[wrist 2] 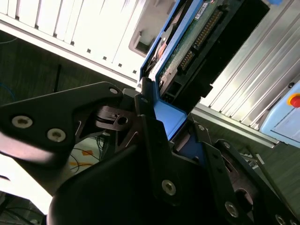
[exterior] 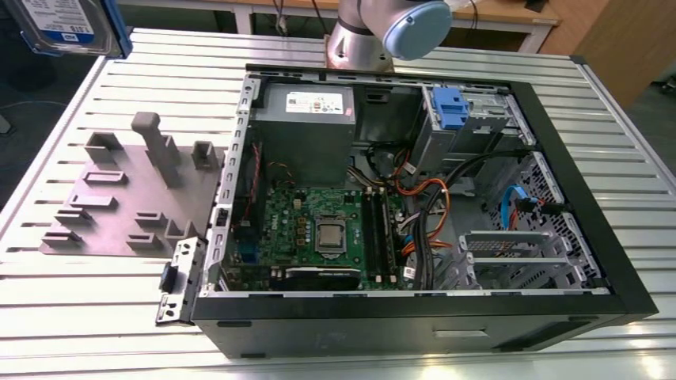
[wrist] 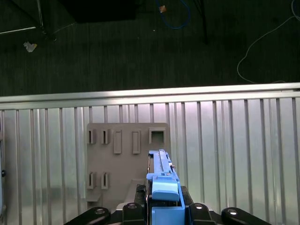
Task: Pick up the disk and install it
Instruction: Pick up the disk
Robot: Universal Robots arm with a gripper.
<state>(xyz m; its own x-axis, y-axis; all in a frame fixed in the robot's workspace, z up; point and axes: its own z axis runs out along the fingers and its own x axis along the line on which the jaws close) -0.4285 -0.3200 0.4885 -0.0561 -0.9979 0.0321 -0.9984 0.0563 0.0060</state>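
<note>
Pincer (wrist 2: 164, 115) is clamped on the disk (wrist 2: 201, 33), no doubt abt it. In the second wrist view the black fingers (wrist 2: 147, 126) pinch the blue carrier frame by its long side, between the handle end and the connector end, one each side, no gap. So the disk's off the table and held in the air. In the exterior view the disk (exterior: 63, 28) hangs high w/ its label face showing, well apart from the open PC case (exterior: 423, 313).

The relation that counts, imo, is the disk's long axis. It runs level, across the pincer's own reach, handle end facing the first wrist camera and connector end facing the second. The first wrist view has it edge-on: handle end nearest the camera, disk (wrist: 161, 164) a thin blue-and-silver strip. Lower than the disk lies the grey slotted holder (wrist: 126, 136), apart from it, not touching.

The case isn't under the pincer. It sits off to one side, w/ the holder (exterior: 127, 198) btwn the two. Inside, another drive w/ a blue tab (exterior: 449, 107) sits in its cage on the side of the case away from the pincer. Can't tell from here which bay is free.

As things stand: picked up, not installed. Far as I can judge, the disk's axis lies level, roughly parallel to the table.
</note>
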